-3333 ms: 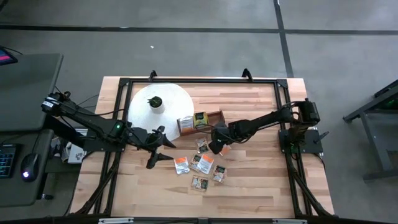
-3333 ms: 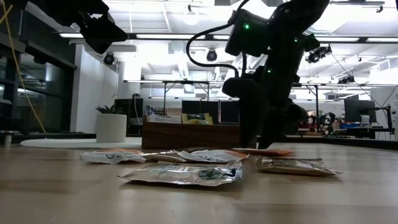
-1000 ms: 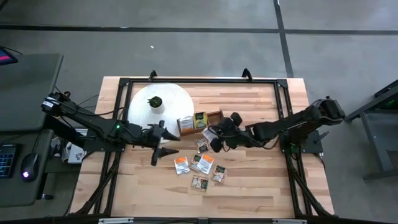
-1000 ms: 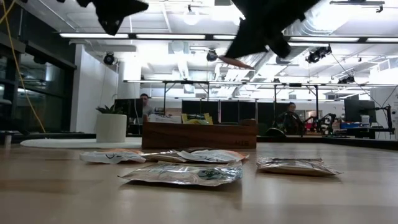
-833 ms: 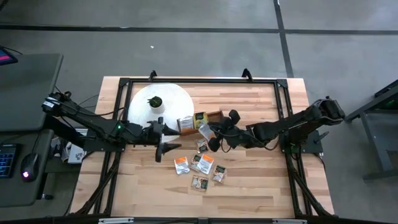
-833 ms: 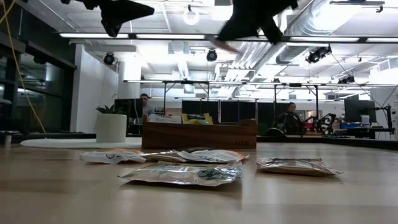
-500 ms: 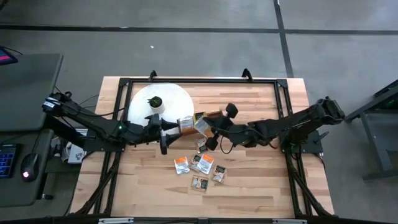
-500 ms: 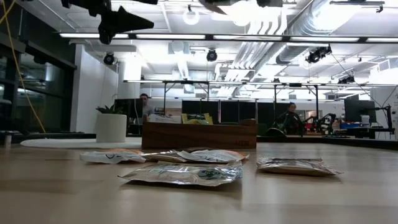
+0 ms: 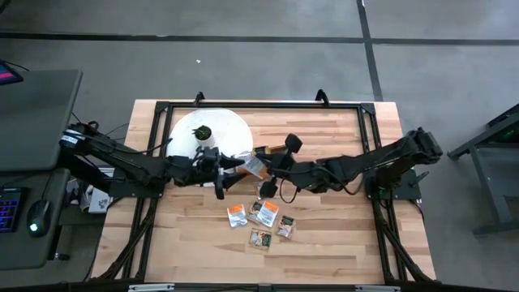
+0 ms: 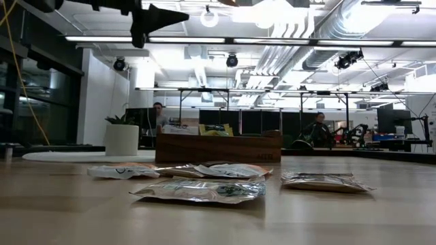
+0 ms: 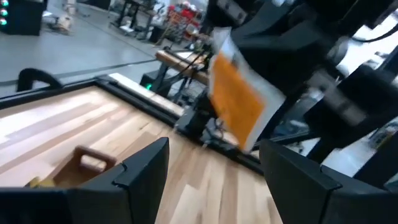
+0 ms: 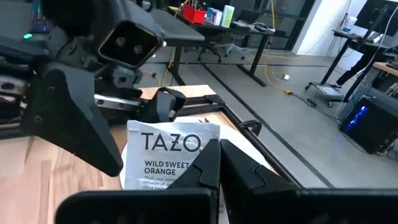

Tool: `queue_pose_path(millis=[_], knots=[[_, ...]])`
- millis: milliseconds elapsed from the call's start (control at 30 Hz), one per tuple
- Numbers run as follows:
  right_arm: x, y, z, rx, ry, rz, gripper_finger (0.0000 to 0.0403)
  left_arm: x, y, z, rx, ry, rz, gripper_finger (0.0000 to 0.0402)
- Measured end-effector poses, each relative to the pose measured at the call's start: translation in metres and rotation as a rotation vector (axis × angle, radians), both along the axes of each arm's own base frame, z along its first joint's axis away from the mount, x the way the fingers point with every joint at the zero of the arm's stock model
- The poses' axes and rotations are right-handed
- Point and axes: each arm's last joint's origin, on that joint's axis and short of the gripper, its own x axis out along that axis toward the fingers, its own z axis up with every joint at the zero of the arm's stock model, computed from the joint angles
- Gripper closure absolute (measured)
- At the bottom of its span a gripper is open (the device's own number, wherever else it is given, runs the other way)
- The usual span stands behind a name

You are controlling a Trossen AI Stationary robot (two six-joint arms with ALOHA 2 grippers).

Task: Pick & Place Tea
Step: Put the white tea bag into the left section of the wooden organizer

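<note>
My right gripper point(image 9: 263, 169) hangs above the table's middle, shut on an orange-and-white tea sachet point(image 12: 168, 155) printed TAZO. My left gripper point(image 9: 227, 174) is level with it, just to its left, and open. In the left wrist view the sachet point(image 11: 239, 99) floats ahead of the gap between my two left fingers, apart from them. Several more sachets point(image 9: 261, 215) lie flat on the wood nearer the front edge. The brown wooden box point(image 10: 218, 146) stands behind them, partly hidden under the grippers in the high view. My right gripper pinches the sachet between its two fingers point(image 12: 211, 168) at the edge nearest my wrist point(image 12: 196, 152), toward one corner. The fingers come about level from the table's right side. The sachet stands out beyond the fingertips, tilted, lifted clear of the table and the box.
A large white round disc point(image 9: 212, 130) with a small green plant in a white pot lies at the far left of the table. A black frame point(image 9: 259, 105) runs round the table's edge. The loose sachets point(image 10: 197, 189) lie spread across the near middle.
My right gripper has risen with the sachet, rolled, and gone toward the table's left and far side, over the box. My left gripper has turned and moved toward the table's right and far side, toward the sachet, staying open.
</note>
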Motion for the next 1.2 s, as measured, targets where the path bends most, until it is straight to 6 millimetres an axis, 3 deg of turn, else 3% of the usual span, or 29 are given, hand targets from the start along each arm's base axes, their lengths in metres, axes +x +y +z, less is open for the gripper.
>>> queue_pose_path(millis=[567,1200], knots=[[0.011,-0.006,-0.012,0.029,0.022,0.014,0.0403,0.0,0.0,0.005,-0.013,-0.054,0.01,0.0154],[0.012,-0.006,-0.012,0.046,0.009,0.037,0.0403,0.0,0.001,0.005,-0.005,-0.052,0.03,0.0167]])
